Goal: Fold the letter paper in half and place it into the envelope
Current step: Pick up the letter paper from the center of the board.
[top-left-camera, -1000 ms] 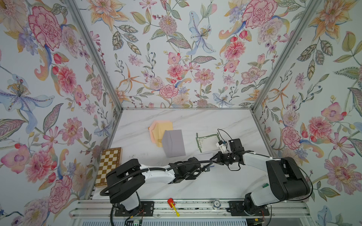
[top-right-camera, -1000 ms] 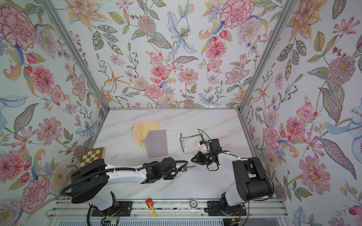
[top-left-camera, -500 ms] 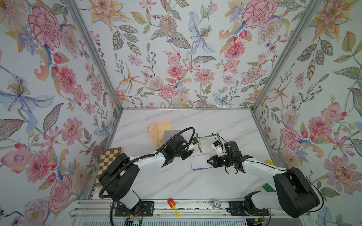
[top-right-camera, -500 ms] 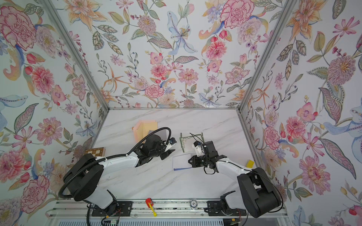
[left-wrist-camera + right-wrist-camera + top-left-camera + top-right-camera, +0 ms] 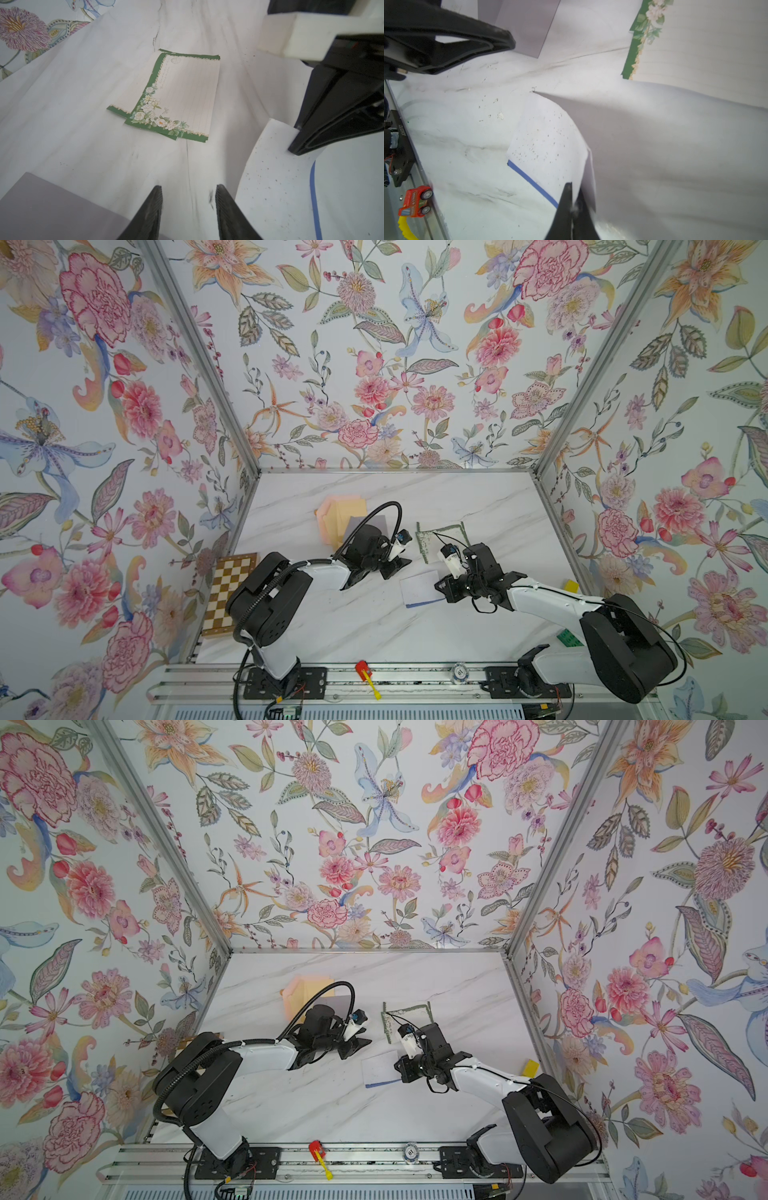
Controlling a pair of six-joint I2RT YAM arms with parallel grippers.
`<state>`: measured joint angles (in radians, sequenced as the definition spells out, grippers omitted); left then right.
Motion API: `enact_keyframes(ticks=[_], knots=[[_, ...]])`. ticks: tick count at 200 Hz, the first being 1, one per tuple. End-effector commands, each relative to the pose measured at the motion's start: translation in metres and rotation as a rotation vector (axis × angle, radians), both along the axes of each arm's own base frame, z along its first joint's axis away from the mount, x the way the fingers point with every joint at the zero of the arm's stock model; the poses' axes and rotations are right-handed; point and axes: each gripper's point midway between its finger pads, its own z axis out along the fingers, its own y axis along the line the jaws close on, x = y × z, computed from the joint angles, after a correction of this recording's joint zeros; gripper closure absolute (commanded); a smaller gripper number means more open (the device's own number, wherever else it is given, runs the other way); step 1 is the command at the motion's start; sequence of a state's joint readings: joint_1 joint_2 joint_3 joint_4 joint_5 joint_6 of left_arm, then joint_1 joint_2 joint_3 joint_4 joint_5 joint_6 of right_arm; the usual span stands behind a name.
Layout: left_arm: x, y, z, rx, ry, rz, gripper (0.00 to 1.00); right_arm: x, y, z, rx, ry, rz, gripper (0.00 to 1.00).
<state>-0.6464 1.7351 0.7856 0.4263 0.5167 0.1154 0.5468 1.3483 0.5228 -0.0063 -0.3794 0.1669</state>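
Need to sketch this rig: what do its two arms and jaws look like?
The left arm and right arm have glossy white links between black joint housings. A thick black cable arcs over the left wrist, and a thin black wire loops at the right wrist. Each wrist carries a small white camera. The jaws are black and tapered.

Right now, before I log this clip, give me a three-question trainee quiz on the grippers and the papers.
1. True or false: the right gripper is shut on the white blue-edged sheet.
2. Which paper does neither gripper touch? A) the green-bordered floral letter paper B) the white blue-edged sheet C) neither, both are held
3. Fill in: the left gripper is ____ and holds nothing.
Key: 1 true; 2 A; 3 open.
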Motion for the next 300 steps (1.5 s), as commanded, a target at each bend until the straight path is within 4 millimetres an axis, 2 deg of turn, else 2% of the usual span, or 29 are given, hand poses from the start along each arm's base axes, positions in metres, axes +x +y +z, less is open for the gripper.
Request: enact_keyframes(ticks=[1, 39, 103, 147, 200, 203, 231, 267, 300], knots=[[-0.003, -0.008, -0.002, -0.016, 0.022, -0.049, 0.54, 0.009, 0.002, 0.007, -0.04, -0.066, 0.008, 0.94], [-0.003, -0.012, -0.017, -0.05, 0.096, -0.058, 0.54, 0.011, 0.007, 0.015, -0.037, -0.123, 0.014, 0.94], [-0.006, -0.021, -0.021, -0.075, 0.116, -0.112, 0.52, 0.009, 0.01, 0.019, -0.057, -0.18, 0.038, 0.94], [-0.007, -0.021, -0.032, -0.06, 0.153, -0.114, 0.51, 0.012, 0.012, 0.023, -0.058, -0.215, 0.039, 0.94], [-0.01, -0.019, -0.035, -0.045, 0.149, -0.125, 0.51, 0.013, 0.012, 0.021, -0.071, -0.222, 0.045, 0.94], [-0.01, -0.019, -0.034, -0.046, 0.147, -0.125, 0.51, 0.007, 0.017, 0.021, -0.071, -0.222, 0.069, 0.94], [-0.008, -0.02, -0.03, -0.04, 0.132, -0.14, 0.5, 0.004, 0.018, 0.017, -0.088, -0.221, 0.079, 0.94], [-0.014, -0.022, -0.039, -0.021, 0.158, -0.188, 0.47, 0.004, 0.018, 0.016, -0.106, -0.239, 0.082, 0.94], [-0.026, -0.025, -0.039, -0.044, 0.167, -0.252, 0.47, 0.006, 0.019, 0.019, -0.121, -0.265, 0.088, 0.94]])
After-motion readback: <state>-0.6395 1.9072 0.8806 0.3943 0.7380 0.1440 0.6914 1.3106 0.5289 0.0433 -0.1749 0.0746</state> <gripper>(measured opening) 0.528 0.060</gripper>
